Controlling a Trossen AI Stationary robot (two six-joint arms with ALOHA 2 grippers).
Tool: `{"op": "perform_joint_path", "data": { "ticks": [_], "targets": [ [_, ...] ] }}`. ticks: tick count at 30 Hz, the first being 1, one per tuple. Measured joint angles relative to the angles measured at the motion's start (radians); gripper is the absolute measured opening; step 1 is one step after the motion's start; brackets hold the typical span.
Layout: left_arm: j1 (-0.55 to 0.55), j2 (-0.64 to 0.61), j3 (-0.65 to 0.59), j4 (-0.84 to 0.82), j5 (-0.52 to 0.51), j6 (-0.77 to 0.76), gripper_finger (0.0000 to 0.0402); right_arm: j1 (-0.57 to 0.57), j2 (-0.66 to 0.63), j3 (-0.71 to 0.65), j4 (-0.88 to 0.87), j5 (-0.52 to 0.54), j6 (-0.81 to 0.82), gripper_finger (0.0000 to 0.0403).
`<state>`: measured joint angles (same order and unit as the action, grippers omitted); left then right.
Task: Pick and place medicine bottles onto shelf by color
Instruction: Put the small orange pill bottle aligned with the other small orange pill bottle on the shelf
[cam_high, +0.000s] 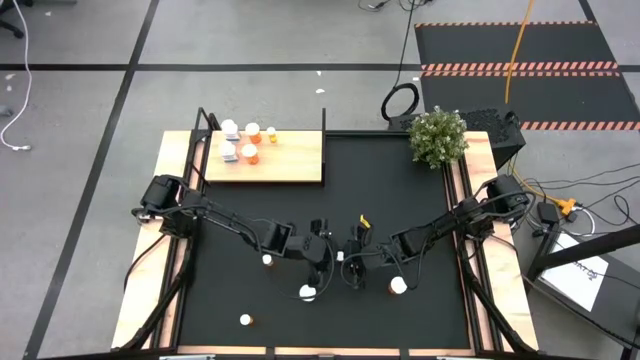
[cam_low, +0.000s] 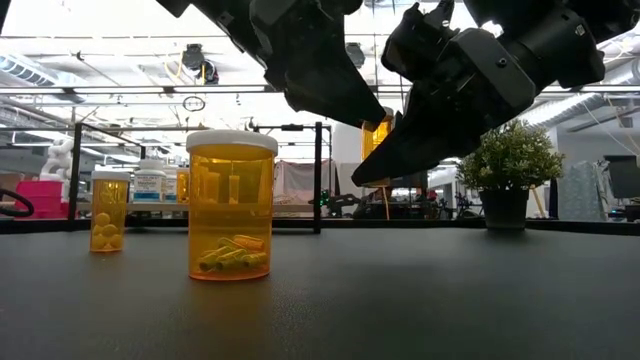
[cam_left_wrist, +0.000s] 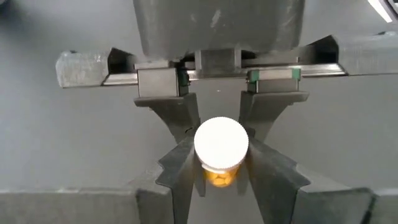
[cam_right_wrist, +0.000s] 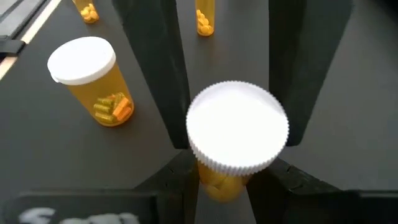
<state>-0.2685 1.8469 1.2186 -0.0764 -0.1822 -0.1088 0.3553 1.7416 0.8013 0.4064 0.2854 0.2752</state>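
Observation:
A small orange bottle with a white cap (cam_left_wrist: 221, 143) hangs over the middle of the black mat, also seen in the low view (cam_low: 378, 135). My left gripper (cam_left_wrist: 221, 186) and my right gripper (cam_right_wrist: 227, 180) meet at it from opposite sides, and both are shut on it. In the high view they stand tip to tip, the left gripper (cam_high: 330, 252) and the right gripper (cam_high: 354, 258). The light-wood shelf (cam_high: 295, 160) lies at the far left with several bottles (cam_high: 245, 140) standing on it. My left gripper pinches the bottle's orange body (cam_left_wrist: 219, 179) just under the cap between its two fingers. It comes slanting down from the table's left. The bottle stands upright, cap up, lifted clear of the mat. My right gripper pinches the same bottle's orange body (cam_right_wrist: 217, 183) below the ridged cap (cam_right_wrist: 237, 134) between its two fingers. It comes slanting down from the table's right, facing the left gripper. The cap hides the exact place of contact.
Loose orange bottles stand on the mat: a wide one (cam_low: 232, 205) with capsules near the front, a slim one (cam_low: 108, 210), one on the right (cam_high: 398, 286) and one by the near edge (cam_high: 245, 320). A potted plant (cam_high: 438, 135) stands at the far right.

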Motion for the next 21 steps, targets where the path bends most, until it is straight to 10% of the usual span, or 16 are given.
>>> {"op": "perform_joint_path", "data": {
  "ticks": [11,21],
  "targets": [
    [0.000,0.000,0.000,0.011,0.007,0.003,0.0194,0.000,0.000,0.000,0.015,0.001,-0.003,0.0102],
    [0.000,0.000,0.000,0.028,0.007,0.022,0.0143,0.000,0.000,0.000,0.015,0.000,-0.003,0.0102]
  ]
}}
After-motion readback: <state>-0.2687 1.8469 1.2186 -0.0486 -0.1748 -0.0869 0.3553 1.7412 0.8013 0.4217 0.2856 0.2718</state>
